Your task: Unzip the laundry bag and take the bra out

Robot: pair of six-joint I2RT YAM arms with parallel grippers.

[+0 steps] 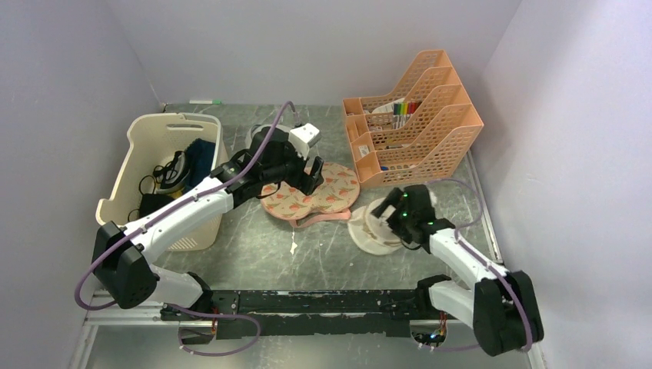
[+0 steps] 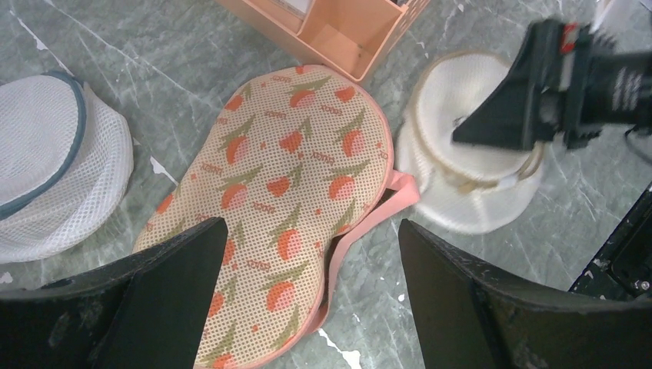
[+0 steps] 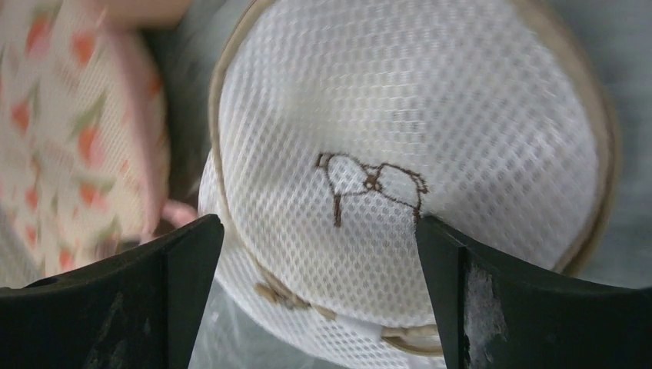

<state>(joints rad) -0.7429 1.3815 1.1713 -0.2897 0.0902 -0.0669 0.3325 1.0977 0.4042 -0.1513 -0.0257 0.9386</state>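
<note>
The peach floral laundry bag (image 1: 330, 191) (image 2: 292, 177) lies flat on the grey table, its pink loop (image 2: 401, 192) trailing toward the near side. My left gripper (image 1: 304, 175) (image 2: 311, 227) hovers open well above it, one finger over the bag and the other over bare table. The bra is hidden from every view. To the right, my open right gripper (image 1: 394, 215) (image 3: 319, 223) hangs over a round white mesh disc (image 1: 370, 232) (image 3: 400, 154) with a brown eyeglasses drawing. The bag's edge (image 3: 69, 154) shows blurred at that view's left.
A cream slotted basket (image 1: 158, 131) with dark clothes stands at the left. A peach file organiser (image 1: 419, 115) (image 2: 346, 31) sits at the back right, close to the bag. A white mesh pouch with a blue rim (image 2: 54, 169) lies beyond the bag.
</note>
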